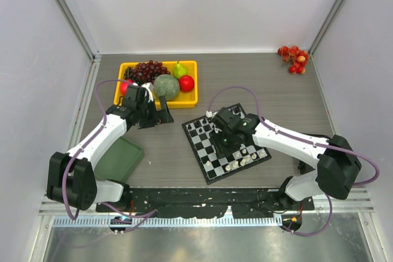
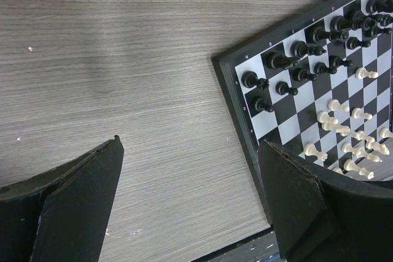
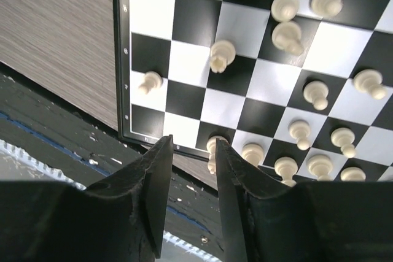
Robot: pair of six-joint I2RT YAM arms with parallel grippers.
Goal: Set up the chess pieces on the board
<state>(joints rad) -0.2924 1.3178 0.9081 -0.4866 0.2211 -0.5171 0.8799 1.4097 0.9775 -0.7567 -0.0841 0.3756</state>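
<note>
The board (image 1: 197, 153) lies tilted at the table's centre right. Black chess pieces (image 2: 295, 65) stand on its far rows and white chess pieces (image 2: 344, 127) on its near rows. My right gripper (image 1: 224, 138) hovers over the board; in the right wrist view it (image 3: 192, 141) is open by a narrow gap above the board's (image 3: 196, 62) near edge. One white piece (image 3: 213, 150) stands below its right finger. Several other white pieces (image 3: 307, 90) stand on nearby squares. My left gripper (image 1: 153, 118) is wide open and empty (image 2: 190, 170) over bare table, left of the board (image 2: 230, 96).
A yellow tray (image 1: 187, 100) at the back holds grapes (image 1: 147, 70), broccoli (image 1: 166, 85), a pear (image 1: 179, 69) and a red fruit (image 1: 186, 83). A green tray (image 1: 120, 159) lies at the front left. Red berries (image 1: 293, 58) sit at the back right corner.
</note>
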